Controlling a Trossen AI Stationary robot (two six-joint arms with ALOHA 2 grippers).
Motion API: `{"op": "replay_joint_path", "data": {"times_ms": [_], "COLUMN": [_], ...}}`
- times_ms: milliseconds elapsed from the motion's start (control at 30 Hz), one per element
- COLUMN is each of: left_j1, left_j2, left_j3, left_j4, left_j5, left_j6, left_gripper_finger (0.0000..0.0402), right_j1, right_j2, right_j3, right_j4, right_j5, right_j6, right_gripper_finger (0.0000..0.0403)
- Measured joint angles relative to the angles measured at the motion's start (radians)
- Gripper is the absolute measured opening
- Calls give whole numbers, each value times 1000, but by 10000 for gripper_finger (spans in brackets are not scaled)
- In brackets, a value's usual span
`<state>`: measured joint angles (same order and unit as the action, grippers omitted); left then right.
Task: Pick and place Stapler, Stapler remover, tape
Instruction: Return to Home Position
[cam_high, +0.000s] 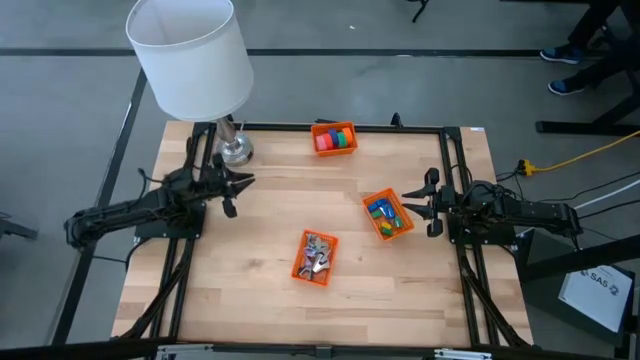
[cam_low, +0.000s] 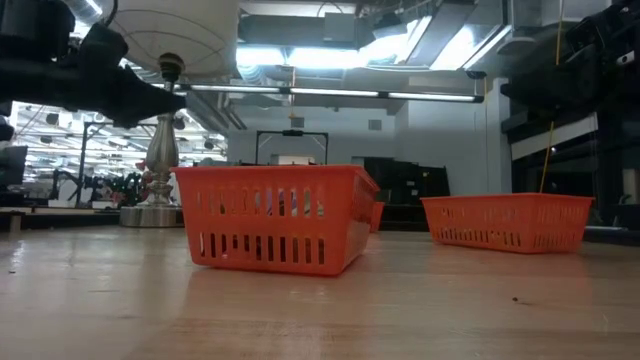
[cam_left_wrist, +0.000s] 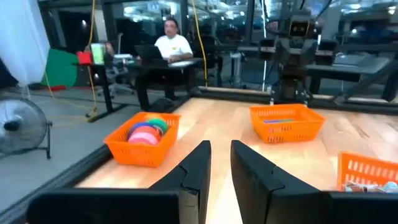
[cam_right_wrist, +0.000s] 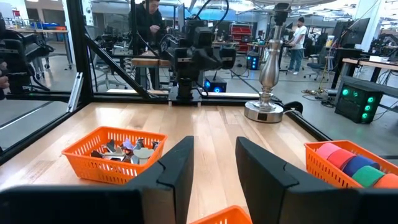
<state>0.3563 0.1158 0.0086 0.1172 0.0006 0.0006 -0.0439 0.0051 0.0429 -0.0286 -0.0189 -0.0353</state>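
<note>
Tape rolls (cam_high: 334, 138) lie in the far bin (cam_left_wrist: 134, 152), well ahead of the left gripper (cam_left_wrist: 219, 148) and off to one side of it. Its fingers (cam_left_wrist: 199, 168) are a little apart and hold nothing. The right gripper (cam_right_wrist: 214, 144) is spread open too, and it is empty.

Staplers (cam_high: 388, 212) in blue, green and yellow fill the middle bin (cam_high: 368, 200), which sits just in front of the right gripper's tips. I think that is the risky spot: if that arm swings or dips, the fingers could bump the bin and slide it.

The lamp (cam_high: 190, 50) stands near the left gripper, just beside its arm. A wide turn there could knock the lamp over.

Staple removers (cam_right_wrist: 127, 149) are piled in the near bin (cam_right_wrist: 106, 168), between the two grippers and well apart from both. Every bin stands upright on the table (cam_high: 260, 250).
</note>
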Motion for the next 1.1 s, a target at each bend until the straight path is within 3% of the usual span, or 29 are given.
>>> {"op": "replay_joint_path", "data": {"times_ms": [233, 400, 600, 1100], "left_j1": [-102, -149, -174, -174], "left_j2": [0, 5, 35, 130], "left_j3": [0, 0, 0, 0], "left_j4": [-19, -76, -93, -96], "left_j5": [-72, -178, -81, -67], "left_j6": [20, 44, 70, -60], "left_gripper_finger": [59, 59, 59, 59], "right_j1": [0, 0, 0, 0], "right_j2": [0, 0, 0, 0], "right_j3": [0, 0, 0, 0], "right_j4": [0, 0, 0, 0], "right_j5": [0, 0, 0, 0], "right_j6": [0, 0, 0, 0], "right_gripper_finger": [124, 124, 124, 124]}}
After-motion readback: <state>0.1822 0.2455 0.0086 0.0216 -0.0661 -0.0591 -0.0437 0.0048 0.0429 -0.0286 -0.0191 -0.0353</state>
